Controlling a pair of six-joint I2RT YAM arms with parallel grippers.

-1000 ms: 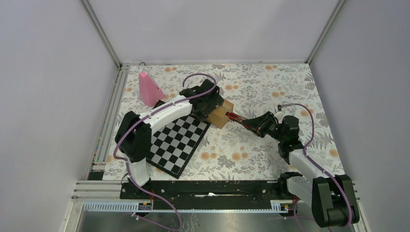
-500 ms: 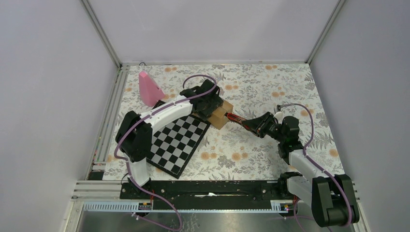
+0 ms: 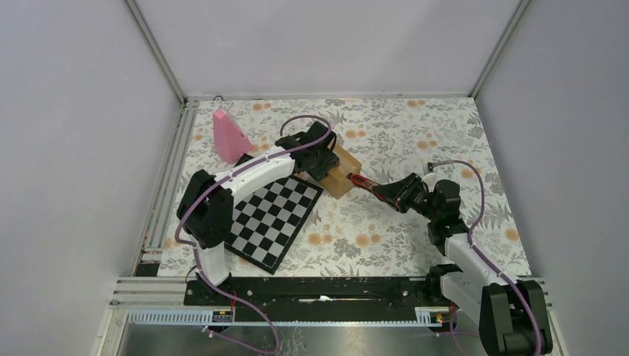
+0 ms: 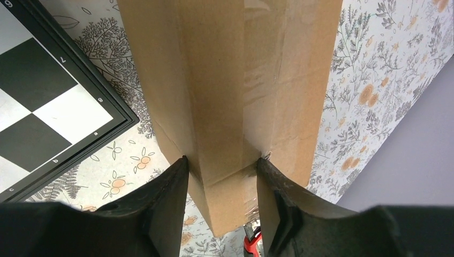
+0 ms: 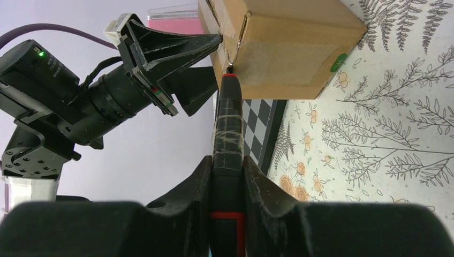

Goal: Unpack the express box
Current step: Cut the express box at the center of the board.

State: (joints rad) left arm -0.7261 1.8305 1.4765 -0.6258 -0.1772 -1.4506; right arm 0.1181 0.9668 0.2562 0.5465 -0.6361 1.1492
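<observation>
Cone: pink, upright, far left of the desk, beyond the chessboard and apart from it
Chessboard: flat on the desk, turned cornerwise, with the left arm reaching across above it
Left hand: at the far right corner of the chessboard; its two fingers lie against opposite faces of the box and pinch one end of it
Box: brown cardboard with taped seams, on the desk just past the chessboard's far right corner, between the two hands; contact with the board cannot be told; flaps not lifted; small green mark on the face turned to the right wrist camera
Tool: slim red and black body with a thin metal tip; the tip sits at the box's top edge seam, just beside the left hand's finger
Right hand: right of the box, pointing left at it, fingers pressed onto the tool's body
Desk: covered with a flower-print cloth
</observation>
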